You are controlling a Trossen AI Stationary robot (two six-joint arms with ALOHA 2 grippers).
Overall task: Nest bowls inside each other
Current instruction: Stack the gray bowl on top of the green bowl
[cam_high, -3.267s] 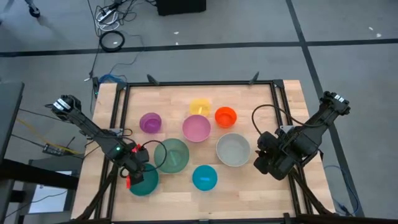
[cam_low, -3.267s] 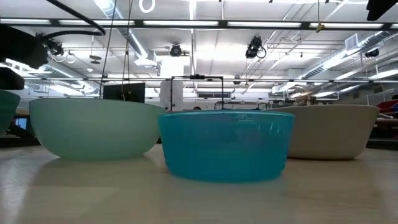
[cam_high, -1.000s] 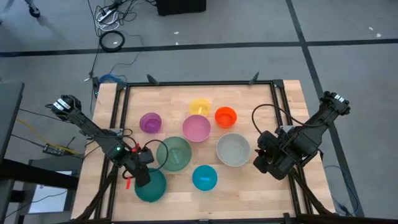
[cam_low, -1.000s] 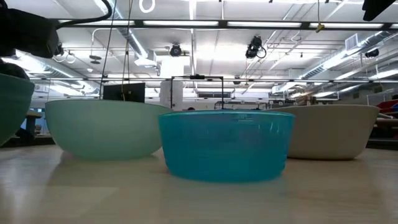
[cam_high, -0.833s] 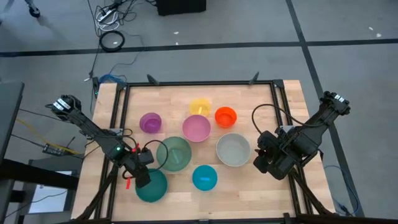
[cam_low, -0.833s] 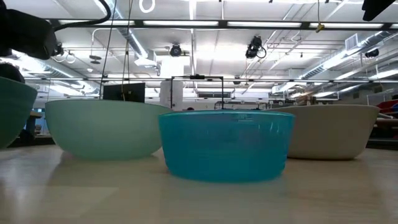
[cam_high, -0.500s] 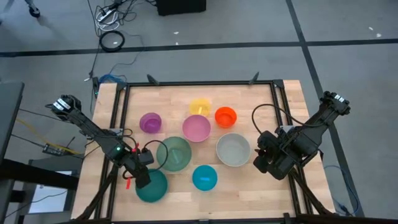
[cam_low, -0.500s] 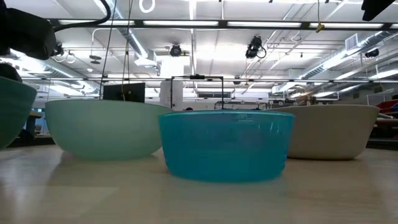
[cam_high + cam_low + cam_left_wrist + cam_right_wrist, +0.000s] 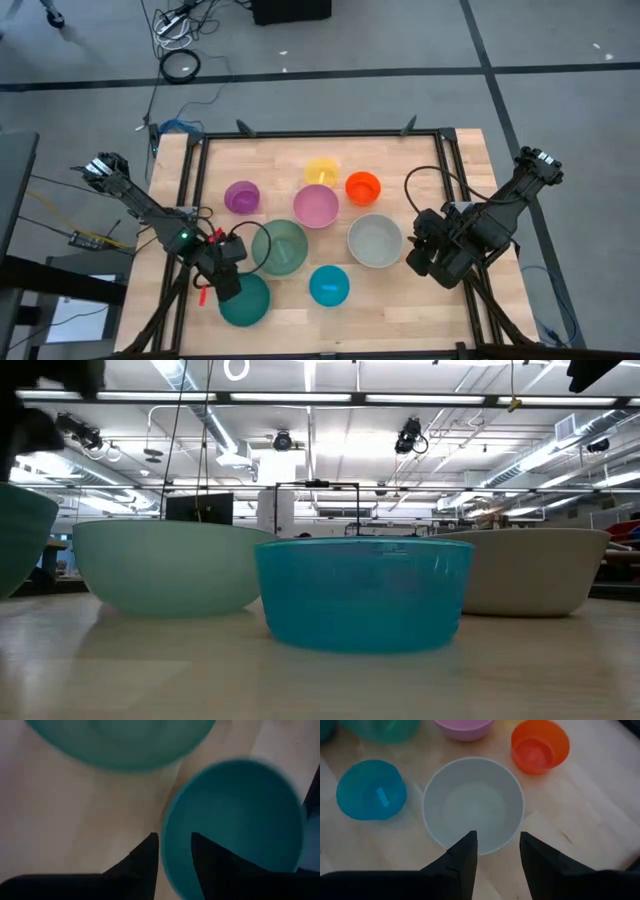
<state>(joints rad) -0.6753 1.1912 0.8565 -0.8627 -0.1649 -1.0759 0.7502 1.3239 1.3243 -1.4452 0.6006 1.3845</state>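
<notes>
The teal bowl (image 9: 246, 299) stands upright on the table near its front left. My left gripper (image 9: 222, 279) hangs open just above it. In the left wrist view its fingers stand on either side of the bowl's rim (image 9: 164, 837), apart from it. The sage green bowl (image 9: 278, 248) sits just beyond. The blue bowl (image 9: 329, 285), grey-white bowl (image 9: 375, 240), pink bowl (image 9: 316, 206), purple bowl (image 9: 242, 197), yellow bowl (image 9: 322, 170) and orange bowl (image 9: 363, 187) stand apart on the wood. My right gripper (image 9: 497, 851) waits open, raised to the right of the grey-white bowl (image 9: 473, 805).
A black frame (image 9: 190, 200) runs round the wooden table top. The yellow bowl touches the pink one. Bare wood lies along the front edge (image 9: 400, 315) and at the far right (image 9: 420, 165). In the low view the blue bowl (image 9: 365, 592) stands nearest.
My left gripper has gone up, away from the teal bowl. The bowl's rim has sunk a little in the low view, and the bowl stands still on the table.
</notes>
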